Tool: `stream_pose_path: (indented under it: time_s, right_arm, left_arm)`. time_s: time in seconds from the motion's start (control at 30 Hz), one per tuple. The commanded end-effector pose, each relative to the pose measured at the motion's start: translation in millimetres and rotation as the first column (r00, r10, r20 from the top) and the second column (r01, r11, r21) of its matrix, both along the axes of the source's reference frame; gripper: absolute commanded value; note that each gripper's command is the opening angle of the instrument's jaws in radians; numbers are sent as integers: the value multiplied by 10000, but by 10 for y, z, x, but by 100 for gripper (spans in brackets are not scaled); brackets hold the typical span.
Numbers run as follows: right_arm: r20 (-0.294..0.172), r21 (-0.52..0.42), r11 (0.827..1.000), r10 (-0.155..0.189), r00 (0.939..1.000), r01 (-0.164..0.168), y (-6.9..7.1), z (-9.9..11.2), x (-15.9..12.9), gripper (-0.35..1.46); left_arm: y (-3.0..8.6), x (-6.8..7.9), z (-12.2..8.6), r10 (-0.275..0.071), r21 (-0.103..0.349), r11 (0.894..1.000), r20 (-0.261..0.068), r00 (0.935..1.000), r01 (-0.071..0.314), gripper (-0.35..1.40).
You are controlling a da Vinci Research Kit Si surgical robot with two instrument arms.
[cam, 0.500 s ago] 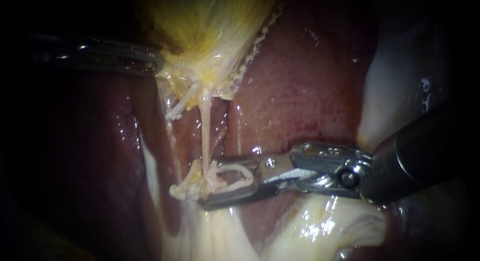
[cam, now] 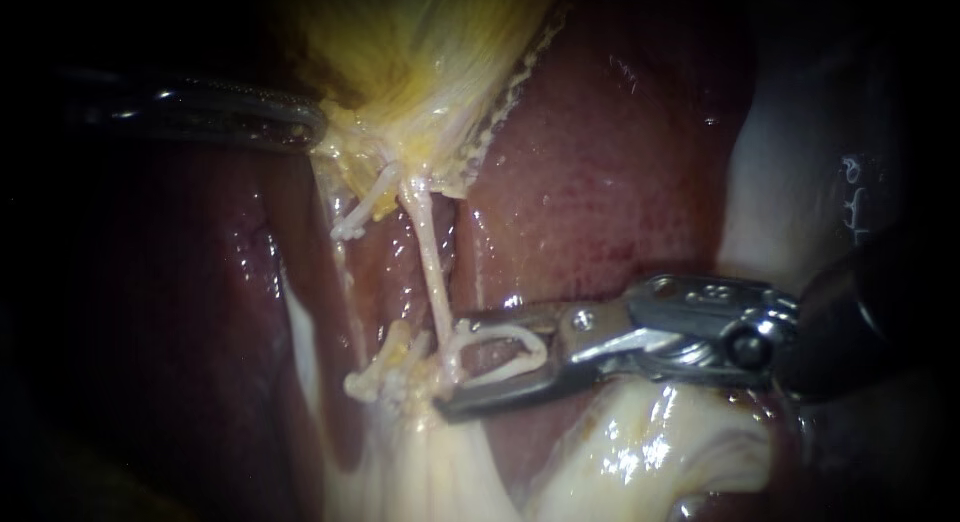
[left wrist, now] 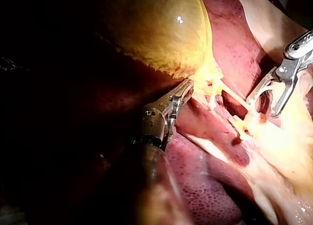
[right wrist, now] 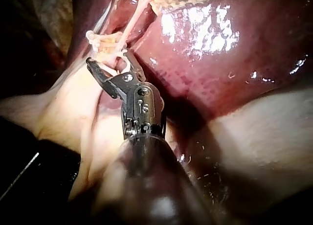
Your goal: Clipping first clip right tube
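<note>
Right tube: thin pale cream string-like tube. It ran from the neck of the glossy yellow gallbladder down to a knot of pale fatty tissue and lay taut over the dark red liver.
Handling: judged soft, wet, slippery and easily torn, so no tugging. Best taken on the bare lower stretch, square across, clear of the knot.
Clip: small white U-shaped clip, open, mouth toward the tube.
Tube vs jaws: the tube crossed right at the jaw tips, at the clip's mouth. Could not tell whether it sat fully inside.
Right instrument: grey metal instrument. Its jaws stood wide apart with a clip leg seated against each. They held only the clip and were not closed on the tube.
Left instrument: dark slender instrument. Its jaws were closed on the gallbladder's lower yellow edge, well apart from the clip.
</note>
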State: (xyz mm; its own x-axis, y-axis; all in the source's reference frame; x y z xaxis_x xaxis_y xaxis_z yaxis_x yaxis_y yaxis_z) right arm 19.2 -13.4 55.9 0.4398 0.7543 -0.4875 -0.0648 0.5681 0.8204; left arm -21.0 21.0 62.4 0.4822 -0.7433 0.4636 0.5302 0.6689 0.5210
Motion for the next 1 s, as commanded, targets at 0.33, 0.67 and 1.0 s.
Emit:
stream_pose_path:
  time_s: [0.33, 0.67, 1.0]
  right_arm:
    - [2, -14, 9999, 103, 9999, -103, 7, 11, -6, 50]
    - [49, -123, 9997, 198, 9998, -198, 16, 55, 9, 50]
    - [-1168, 980, 9915, 964, 9885, -851, 14, 53, 36, 50]
  left_arm:
    - [0, 0, -1, 1, -1, 10000, 0, 10000, -1, -35]
    - [0, 0, 0, -1, -4, 10000, -3, 10000, 1, -35]
    - [0, -1, 0, -3, -4, 10000, -4, 10000, 3, -35]
